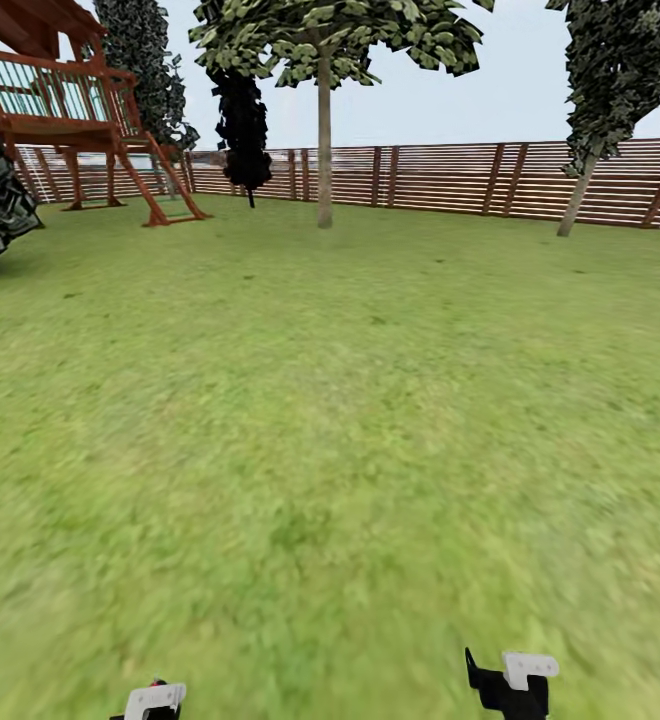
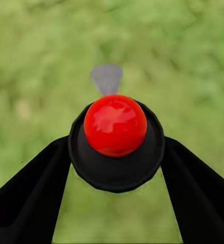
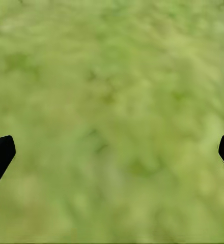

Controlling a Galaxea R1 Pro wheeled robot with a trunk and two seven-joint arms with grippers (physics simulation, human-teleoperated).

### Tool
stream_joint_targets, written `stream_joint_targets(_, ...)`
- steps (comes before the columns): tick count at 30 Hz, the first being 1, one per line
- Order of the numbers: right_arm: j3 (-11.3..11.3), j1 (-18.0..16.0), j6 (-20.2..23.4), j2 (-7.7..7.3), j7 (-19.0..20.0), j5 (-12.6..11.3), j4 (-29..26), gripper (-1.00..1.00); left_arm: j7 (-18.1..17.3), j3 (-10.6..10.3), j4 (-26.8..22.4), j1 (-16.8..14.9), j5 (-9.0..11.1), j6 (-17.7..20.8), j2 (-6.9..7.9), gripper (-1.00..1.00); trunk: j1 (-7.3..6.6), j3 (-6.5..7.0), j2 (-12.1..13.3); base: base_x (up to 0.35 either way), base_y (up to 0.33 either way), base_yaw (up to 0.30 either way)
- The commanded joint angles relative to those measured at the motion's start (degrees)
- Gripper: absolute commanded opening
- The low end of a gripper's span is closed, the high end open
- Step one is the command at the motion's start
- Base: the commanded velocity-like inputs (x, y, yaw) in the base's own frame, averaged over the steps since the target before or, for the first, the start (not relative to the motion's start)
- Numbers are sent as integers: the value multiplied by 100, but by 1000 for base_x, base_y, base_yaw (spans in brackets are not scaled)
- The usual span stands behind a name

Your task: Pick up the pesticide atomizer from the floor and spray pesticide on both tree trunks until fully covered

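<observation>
Green lawn (image 1: 330, 420) spreads to a brown slatted fence (image 1: 450, 178), where two pale-trunked trees (image 1: 324, 140) (image 1: 578, 195) stand well apart. A wooden play frame (image 1: 70, 110) stands far left. The left gripper (image 2: 114, 168) is clamped on the pesticide atomizer (image 2: 115, 125), red-capped and black. The right gripper (image 3: 112, 150) hangs spread wide above grass.

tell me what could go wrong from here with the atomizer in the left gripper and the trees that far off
1. The left gripper grips the pesticide atomizer only at its sides; jolts while driving might loosen it.
2. Both tree trunks, the near one and the right one, stand far across the lawn by the fence; spraying from here would likely fall short.
3. The black tree beside the near trunk could be mistaken for a target.
</observation>
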Motion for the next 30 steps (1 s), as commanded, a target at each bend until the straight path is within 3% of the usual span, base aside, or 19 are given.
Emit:
stream_joint_targets(1, -1, 0, -3, 0, 0, -1, 0, 100, -4, 3, -1, 0, -1, 0, 0, -100, 0, 0, 0, 339, 0, 0)
stream_joint_targets(30, -7, 0, -7, 0, -1, -5, -6, 100, -4, -3, -1, 0, 0, 0, -9, -100, 0, 0, 0, 339, 0, 0)
